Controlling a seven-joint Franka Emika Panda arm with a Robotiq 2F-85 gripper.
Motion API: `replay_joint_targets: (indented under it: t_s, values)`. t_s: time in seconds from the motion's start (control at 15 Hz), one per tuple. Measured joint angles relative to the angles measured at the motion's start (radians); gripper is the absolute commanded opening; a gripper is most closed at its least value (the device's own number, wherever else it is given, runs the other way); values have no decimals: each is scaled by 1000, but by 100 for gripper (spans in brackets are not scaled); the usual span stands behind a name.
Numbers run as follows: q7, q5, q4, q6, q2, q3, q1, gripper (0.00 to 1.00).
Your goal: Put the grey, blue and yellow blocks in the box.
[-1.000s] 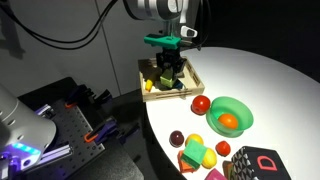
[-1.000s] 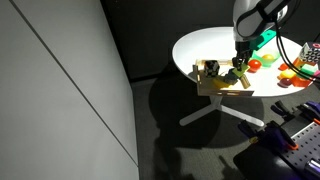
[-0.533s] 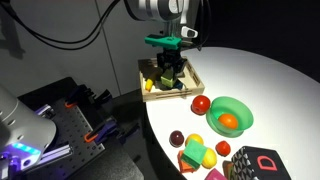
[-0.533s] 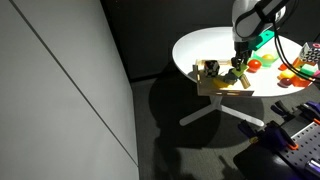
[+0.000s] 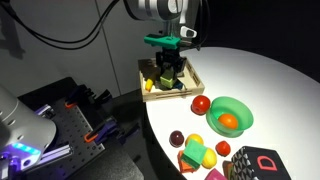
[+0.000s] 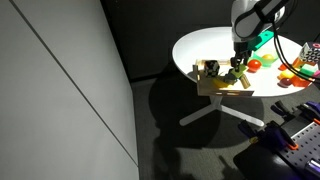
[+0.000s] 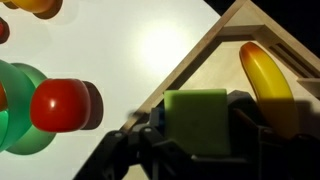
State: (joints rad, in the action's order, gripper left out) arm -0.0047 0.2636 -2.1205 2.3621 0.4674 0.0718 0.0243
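My gripper [image 5: 168, 72] hangs low over the light-wood box [image 5: 172, 96] at the table's edge, seen in both exterior views [image 6: 237, 68]. In the wrist view the gripper [image 7: 197, 135] is opening around a green block [image 7: 197, 118], one dark finger [image 7: 250, 125] to each side, just inside the box rim [image 7: 190, 65]. A curved yellow banana-like toy [image 7: 265, 75] lies in the box beside it. A yellow piece [image 5: 150, 86] shows at the box's near corner; I cannot tell which one it is. The grey and blue blocks are not clearly visible.
A red ball [image 7: 60, 105] and the green bowl [image 7: 15, 100] sit on the white table outside the box; the bowl [image 5: 238, 105] holds an orange ball [image 5: 229, 122]. Several toys [image 5: 200, 152] and a black panel [image 5: 255, 163] lie at the near edge.
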Motion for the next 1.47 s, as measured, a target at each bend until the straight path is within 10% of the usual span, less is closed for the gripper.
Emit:
replay_joint_targets:
  t_s: [1.47]
  values:
    - [-119,-225,-5,-7,-104,16,116,100]
